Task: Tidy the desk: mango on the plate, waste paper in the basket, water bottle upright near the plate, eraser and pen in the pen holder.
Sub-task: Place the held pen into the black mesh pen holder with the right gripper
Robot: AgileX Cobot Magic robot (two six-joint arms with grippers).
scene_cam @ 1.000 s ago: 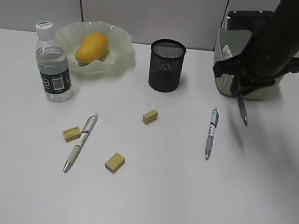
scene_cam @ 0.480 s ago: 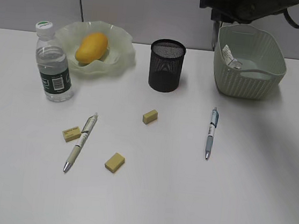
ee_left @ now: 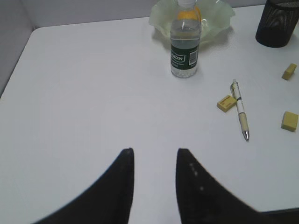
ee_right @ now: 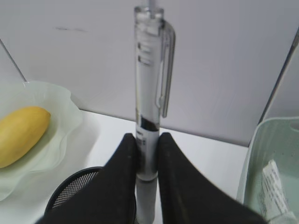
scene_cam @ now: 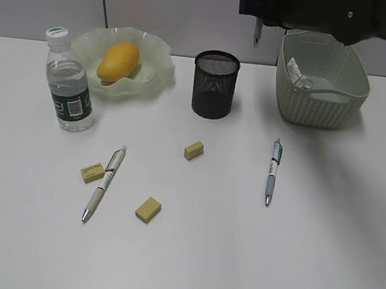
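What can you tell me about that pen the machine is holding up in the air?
The pen has a clear plastic barrel with a clear clip near one end and a dark band lower down. It stands upright, clamped between the two black fingers of the right end effector, touching nothing else. It hangs in the air with its tip pointing down, a little to the right of the black mesh pen holder, not yet inside it.

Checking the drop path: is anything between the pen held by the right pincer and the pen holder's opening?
Nothing visible. The pen hangs upright in the right pincer, above and slightly right of the pen holder, whose open mouth is uncovered.
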